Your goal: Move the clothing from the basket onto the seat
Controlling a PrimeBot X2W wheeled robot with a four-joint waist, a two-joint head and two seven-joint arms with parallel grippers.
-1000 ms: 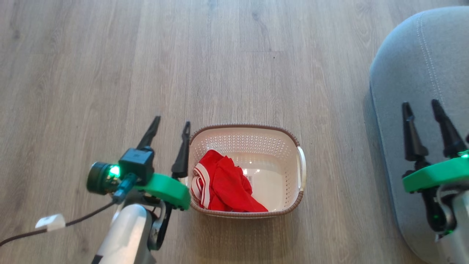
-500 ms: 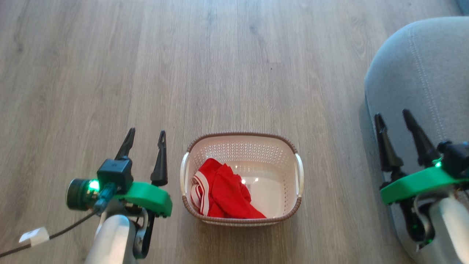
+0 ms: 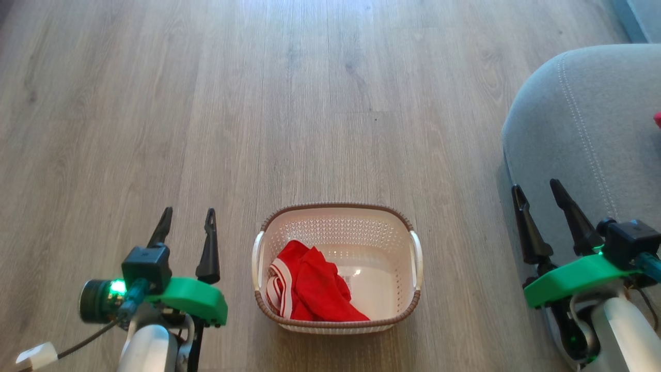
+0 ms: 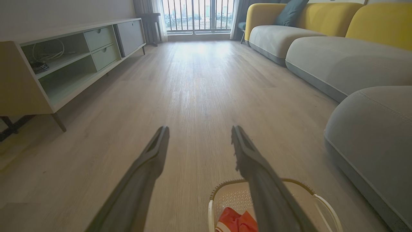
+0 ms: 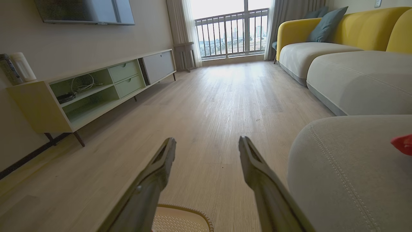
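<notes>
Both grippers spread, nothing gripped.
The left gripper (image 3: 188, 213) is held parted just left of the basket (image 3: 335, 205), the right gripper (image 3: 536, 186) parted at the seat's (image 3: 594, 129) edge; the clothing (image 3: 310, 289) is heaped in the basket's left half, apart from all fingers.

Home living room: yellow sofa (image 5: 354, 27), wall TV (image 5: 87, 11), low cabinet (image 5: 96, 91)

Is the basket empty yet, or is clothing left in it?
Not empty. Red clothing lies bunched in the left half of the basket; the floor of it shows bare on the right.
</notes>
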